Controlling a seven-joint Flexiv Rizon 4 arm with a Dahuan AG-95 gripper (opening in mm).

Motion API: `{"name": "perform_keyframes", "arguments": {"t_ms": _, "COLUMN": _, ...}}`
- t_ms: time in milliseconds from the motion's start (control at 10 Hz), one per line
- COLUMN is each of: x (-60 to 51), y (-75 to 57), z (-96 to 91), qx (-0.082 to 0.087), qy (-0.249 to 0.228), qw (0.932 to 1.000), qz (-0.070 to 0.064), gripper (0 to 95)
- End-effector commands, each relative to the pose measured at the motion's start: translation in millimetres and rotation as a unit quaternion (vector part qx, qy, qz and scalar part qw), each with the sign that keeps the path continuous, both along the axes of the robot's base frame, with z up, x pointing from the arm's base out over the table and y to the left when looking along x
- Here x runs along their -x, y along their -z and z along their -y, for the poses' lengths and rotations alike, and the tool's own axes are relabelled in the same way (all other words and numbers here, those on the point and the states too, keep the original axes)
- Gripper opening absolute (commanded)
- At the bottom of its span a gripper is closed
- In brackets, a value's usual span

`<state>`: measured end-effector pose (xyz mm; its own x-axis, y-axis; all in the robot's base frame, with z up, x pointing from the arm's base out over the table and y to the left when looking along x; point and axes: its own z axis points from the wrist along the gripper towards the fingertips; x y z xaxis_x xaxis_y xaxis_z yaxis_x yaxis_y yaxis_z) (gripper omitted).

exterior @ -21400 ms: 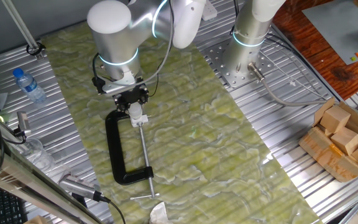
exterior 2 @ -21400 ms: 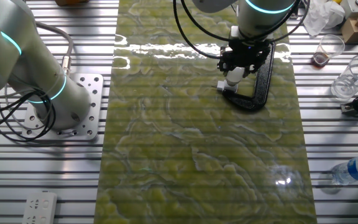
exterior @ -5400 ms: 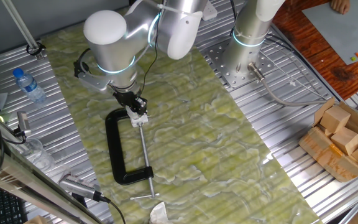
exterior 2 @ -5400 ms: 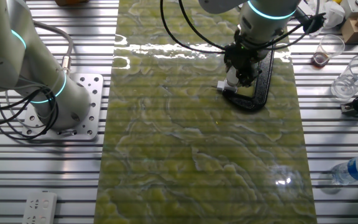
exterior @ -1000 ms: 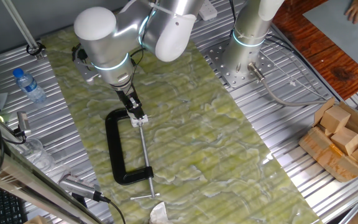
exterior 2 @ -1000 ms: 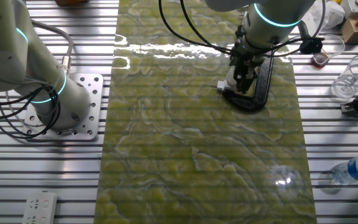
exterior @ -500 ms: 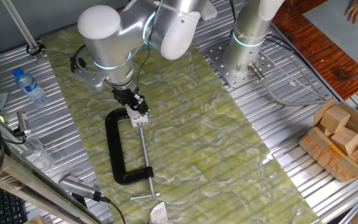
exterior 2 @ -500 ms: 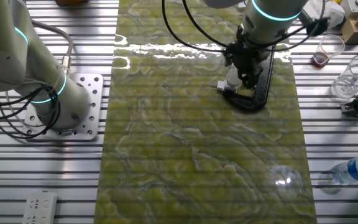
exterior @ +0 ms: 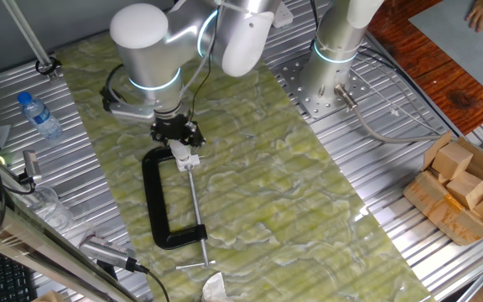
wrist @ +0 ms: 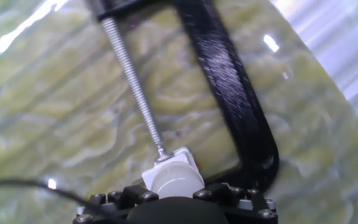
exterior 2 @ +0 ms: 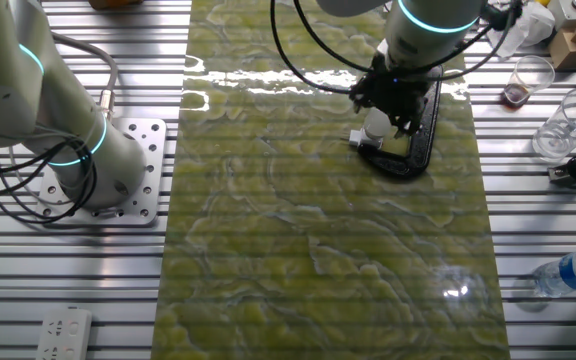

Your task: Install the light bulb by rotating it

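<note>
Hand view is showing the light bulb [wrist: 176,180] sitting in the white socket [wrist: 180,158] directly under the jaws, which are hiding their own grip, so I cannot tell if they are clenching it. The gripper [exterior: 177,132] is likely mid-twist; next comes more turning. The black clamp [wrist: 229,81] is crowding one side of the jaws; the green mat [exterior 2: 268,220] is lying bare opposite.

Robotics lab — slotted aluminium table [exterior: 443,159], second arm base [exterior: 329,63].
</note>
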<state>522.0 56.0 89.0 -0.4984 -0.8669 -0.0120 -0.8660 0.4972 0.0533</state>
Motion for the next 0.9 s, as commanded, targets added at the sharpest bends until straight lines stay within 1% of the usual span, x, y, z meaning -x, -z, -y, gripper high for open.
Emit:
{"name": "perform_keyframes", "arguments": {"t_ms": 100, "x": 0.2, "y": -0.4, "z": -0.5, "qx": -0.009, "qy": -0.103, "qw": 0.9945, "qz": 0.014, "gripper": 76.0}}
{"name": "perform_keyframes", "arguments": {"t_ms": 200, "x": 0.2, "y": 0.1, "z": -0.5, "qx": -0.01, "qy": -0.114, "qw": 0.9933, "qz": 0.015, "gripper": 76.0}}
{"name": "perform_keyframes", "arguments": {"t_ms": 400, "x": 0.2, "y": 0.5, "z": -0.6, "qx": -0.011, "qy": -0.154, "qw": 0.9878, "qz": 0.02, "gripper": 76.0}}
{"name": "perform_keyframes", "arguments": {"t_ms": 600, "x": 0.3, "y": 0.9, "z": -0.6, "qx": -0.011, "qy": -0.162, "qw": 0.9864, "qz": 0.022, "gripper": 76.0}}
{"name": "perform_keyframes", "arguments": {"t_ms": 700, "x": 0.5, "y": 4.7, "z": -0.8, "qx": -0.014, "qy": -0.166, "qw": 0.9858, "qz": 0.023, "gripper": 76.0}}
{"name": "perform_keyframes", "arguments": {"t_ms": 900, "x": 0.4, "y": 6.7, "z": -1.1, "qx": -0.012, "qy": -0.169, "qw": 0.9853, "qz": 0.022, "gripper": 76.0}}
